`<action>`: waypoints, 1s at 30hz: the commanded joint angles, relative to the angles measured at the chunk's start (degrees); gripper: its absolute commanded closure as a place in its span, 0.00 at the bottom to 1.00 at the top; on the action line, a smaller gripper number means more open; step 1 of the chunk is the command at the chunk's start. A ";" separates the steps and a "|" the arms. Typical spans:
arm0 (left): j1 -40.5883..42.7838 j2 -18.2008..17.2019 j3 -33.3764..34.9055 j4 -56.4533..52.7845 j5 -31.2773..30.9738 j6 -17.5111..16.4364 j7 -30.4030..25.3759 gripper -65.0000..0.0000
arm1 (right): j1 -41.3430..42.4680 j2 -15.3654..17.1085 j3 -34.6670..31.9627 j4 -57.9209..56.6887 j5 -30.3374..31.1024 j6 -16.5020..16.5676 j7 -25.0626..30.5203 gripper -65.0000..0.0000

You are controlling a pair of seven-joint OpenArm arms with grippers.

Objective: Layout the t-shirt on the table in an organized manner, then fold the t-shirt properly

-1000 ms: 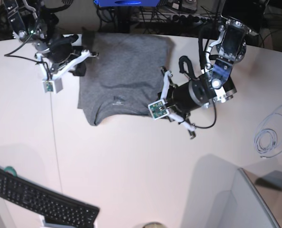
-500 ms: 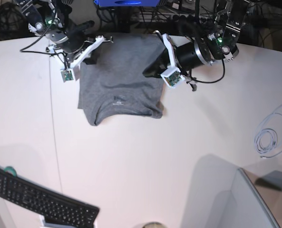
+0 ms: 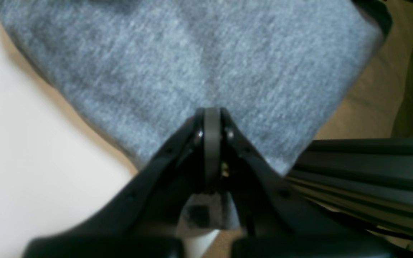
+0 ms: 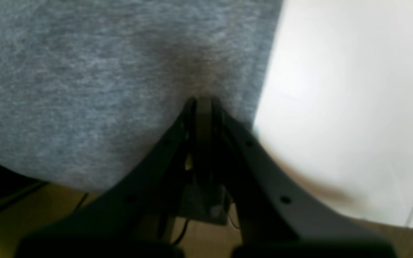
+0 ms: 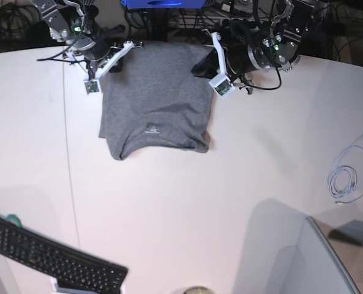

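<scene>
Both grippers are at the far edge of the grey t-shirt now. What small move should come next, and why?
Probably lift both far corners together and draw them toward the collar end. The left gripper and the right gripper are each shut on the t-shirt at its far hem, while the sleeves already look folded in and the cloth lies flat on the table. So a lengthwise fold seems the next step.

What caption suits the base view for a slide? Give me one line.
Both claws, left and right, shut on the far corners of the grey t-shirt on the white table.

Base view looks straight down; wrist views closely share the t-shirt [image 5: 153,98].
</scene>
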State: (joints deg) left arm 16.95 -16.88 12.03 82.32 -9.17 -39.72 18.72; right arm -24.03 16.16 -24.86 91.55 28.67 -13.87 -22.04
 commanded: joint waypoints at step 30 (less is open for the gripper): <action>31.18 0.23 -30.80 18.03 7.63 -0.28 -17.80 1.00 | -33.33 10.08 21.92 22.61 0.21 0.64 -0.24 1.00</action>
State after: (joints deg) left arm 47.66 -16.32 -18.59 99.79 -0.60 -39.70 2.09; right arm -56.77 25.69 -3.16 113.45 29.06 -13.34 -23.31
